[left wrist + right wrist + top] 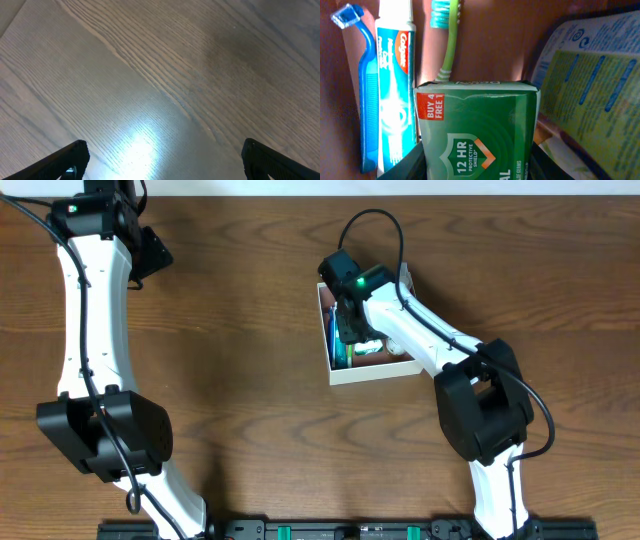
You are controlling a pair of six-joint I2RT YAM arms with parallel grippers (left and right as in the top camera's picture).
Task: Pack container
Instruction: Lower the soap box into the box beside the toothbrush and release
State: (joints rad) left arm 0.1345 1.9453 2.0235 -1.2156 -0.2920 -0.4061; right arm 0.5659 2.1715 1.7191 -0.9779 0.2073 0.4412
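The container (pixel 372 373), a white-walled box with a dusty pink inside (pixel 495 40), sits right of the table's middle. My right gripper (pixel 350 330) is down inside it, shut on a green soap box (pixel 477 125), with one dark finger (pixel 405 165) against each side of the box. Beside the soap box lie a toothpaste tube (pixel 395 90), a blue razor and a green toothbrush (pixel 449 40). A printed packet (pixel 590 90) leans on the right. My left gripper (pixel 155 252) hangs open over bare wood (pixel 165 160) at the far left, with nothing between its fingers.
The brown wooden table (pixel 240 330) stretches between the two arms. The right arm's body covers much of the container's right half from above. A black rail (pixel 340 530) runs along the front edge.
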